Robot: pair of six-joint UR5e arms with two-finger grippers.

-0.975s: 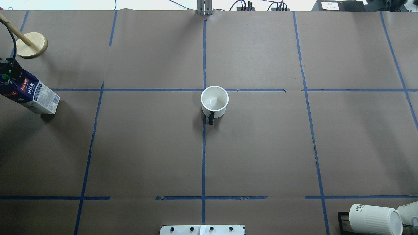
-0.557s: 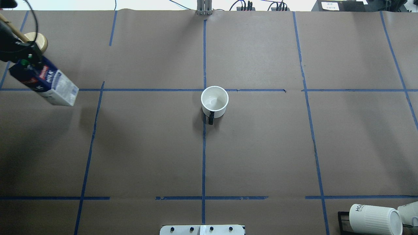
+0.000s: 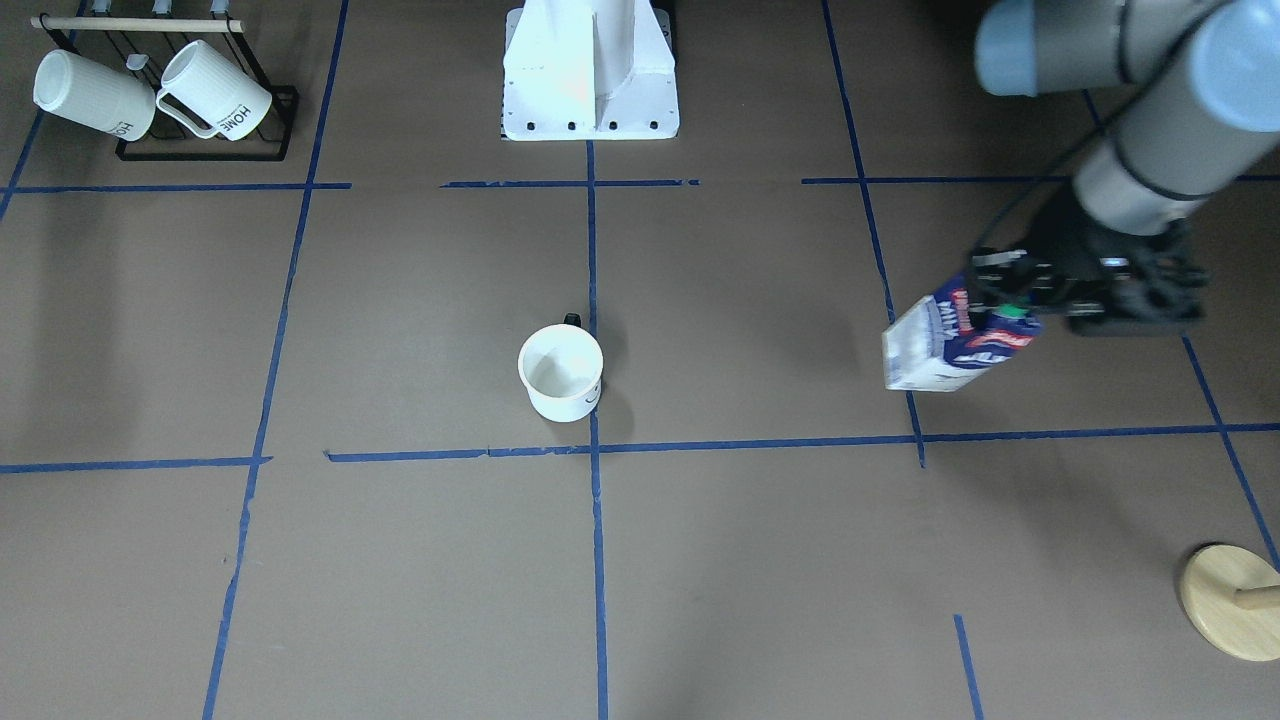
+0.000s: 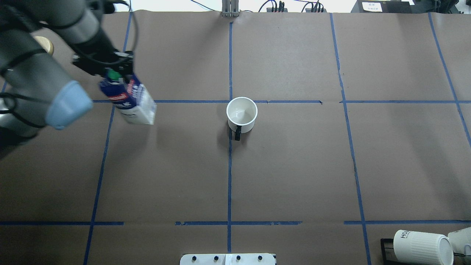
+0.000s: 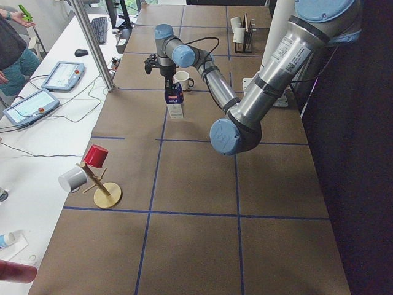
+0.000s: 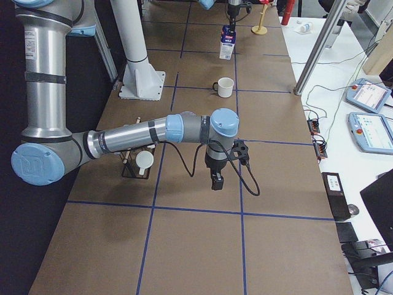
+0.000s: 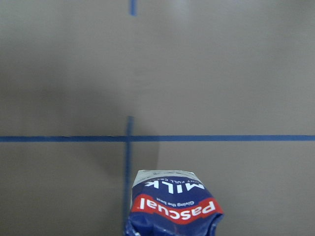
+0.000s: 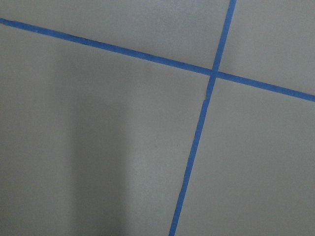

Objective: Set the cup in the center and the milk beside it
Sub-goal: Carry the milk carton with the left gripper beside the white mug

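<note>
The cup, a smooth white mug with a dark handle, stands upright at the center, just right of the middle tape crossing. It also shows in the front view. My left gripper is shut on the top of the milk, a blue and white Pascual carton with a green cap. It holds the carton upright over the left vertical tape line, well left of the cup. The carton also shows in the left wrist view. My right gripper shows only in the exterior right view, and I cannot tell whether it is open or shut.
A black rack with ribbed HOME mugs stands at the robot's near right corner. A wooden stand sits at the far left, holding a red and a grey cup. The robot base is at the near middle.
My left arm has carried the milk carton rightward from the table's left edge to the left vertical tape line, closer to the cup. The cup has not moved.
</note>
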